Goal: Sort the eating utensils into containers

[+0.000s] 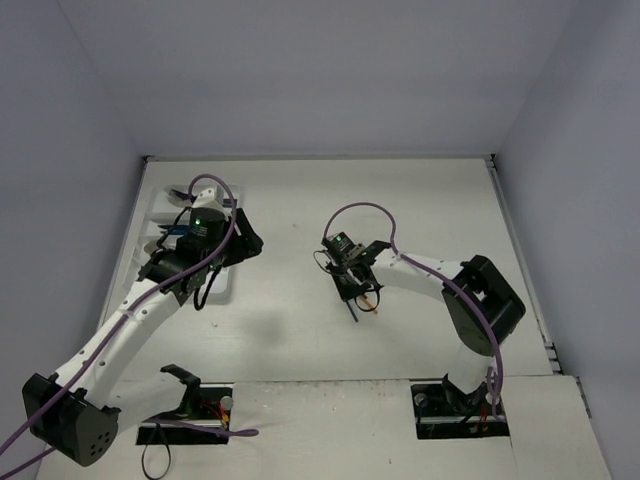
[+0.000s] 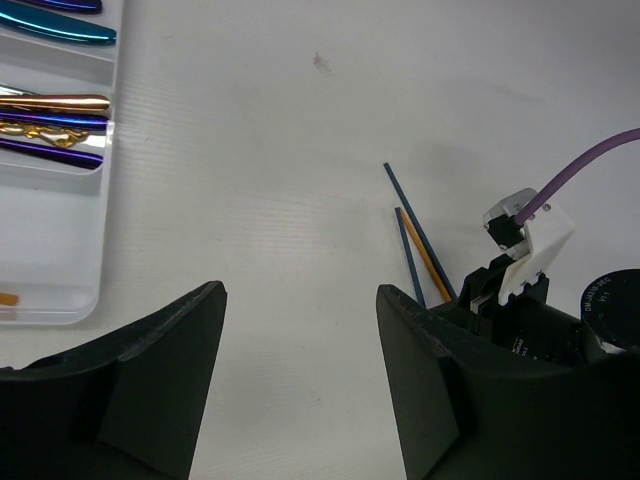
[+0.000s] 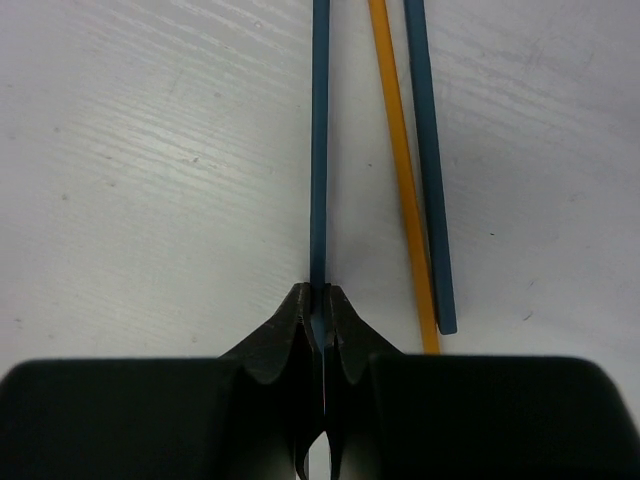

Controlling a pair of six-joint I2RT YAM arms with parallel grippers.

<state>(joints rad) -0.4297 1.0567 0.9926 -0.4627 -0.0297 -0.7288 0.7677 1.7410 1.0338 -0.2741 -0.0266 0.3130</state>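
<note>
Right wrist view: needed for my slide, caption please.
Right gripper shut on a slim blue utensil; an orange utensil and a second blue utensil lie beside it.

Left claw (image 2: 300,292) part open, tray (image 2: 50,240) w/ colored utensils (image 2: 55,103) upper-left, thin sticks (image 2: 418,245) right.

One blue rod (image 3: 319,150), one orange rod (image 3: 400,170), another blue rod (image 3: 428,160); teal utensil (image 2: 60,33), gold utensil (image 2: 60,103), purple utensil (image 2: 50,152); white tray (image 2: 50,290)
</note>
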